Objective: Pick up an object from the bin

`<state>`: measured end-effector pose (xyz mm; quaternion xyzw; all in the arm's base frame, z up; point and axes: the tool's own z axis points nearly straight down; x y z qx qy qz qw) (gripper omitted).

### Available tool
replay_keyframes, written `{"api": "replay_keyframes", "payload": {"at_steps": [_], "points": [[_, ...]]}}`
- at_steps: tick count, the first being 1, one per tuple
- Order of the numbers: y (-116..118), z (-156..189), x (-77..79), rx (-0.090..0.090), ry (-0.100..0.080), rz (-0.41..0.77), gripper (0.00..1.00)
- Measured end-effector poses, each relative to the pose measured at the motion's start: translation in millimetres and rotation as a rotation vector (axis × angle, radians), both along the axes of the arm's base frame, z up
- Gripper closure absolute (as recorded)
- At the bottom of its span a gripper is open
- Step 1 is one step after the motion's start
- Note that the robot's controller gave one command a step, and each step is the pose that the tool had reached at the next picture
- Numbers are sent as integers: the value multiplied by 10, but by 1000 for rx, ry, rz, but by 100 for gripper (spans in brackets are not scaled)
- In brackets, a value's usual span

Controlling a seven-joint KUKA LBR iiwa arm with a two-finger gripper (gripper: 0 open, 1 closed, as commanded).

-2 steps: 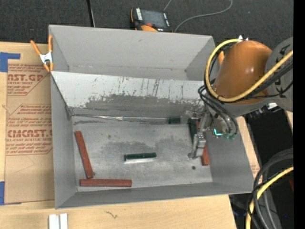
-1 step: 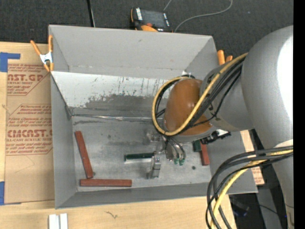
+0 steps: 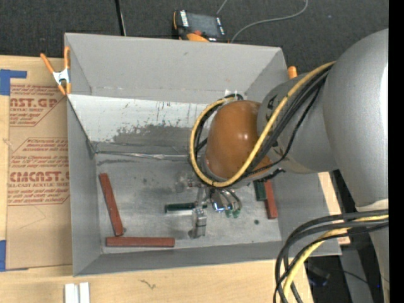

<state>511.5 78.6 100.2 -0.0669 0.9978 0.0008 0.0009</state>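
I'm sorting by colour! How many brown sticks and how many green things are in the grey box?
Red-brown sticks: 3 (left, front, right)
Green pieces: 2 (dark thin one in the middle, one beside the right stick)
Total: 5
A tiny greenish bit by the hand is too small to tell.

Slim dark green bar [image 3: 180,208]: small, straight, narrow. Lies flat on floor of bin [image 3: 145,169], long axis running left-right. Sits about mid-width, nearer near wall than far wall. Not lifted. Right end just beside gripper [image 3: 199,218]; left end free.
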Motion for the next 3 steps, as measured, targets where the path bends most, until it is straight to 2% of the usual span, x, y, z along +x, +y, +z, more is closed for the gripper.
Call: {"api": "replay_keyframes", "payload": {"at_steps": [1, 2, 3], "points": [[-56, -8, -14, -1, 2, -69, 0], [-51, -318, 97, -1, 3, -162, 0], [-50, -321, 97, -1, 2, -162, 0]]}}
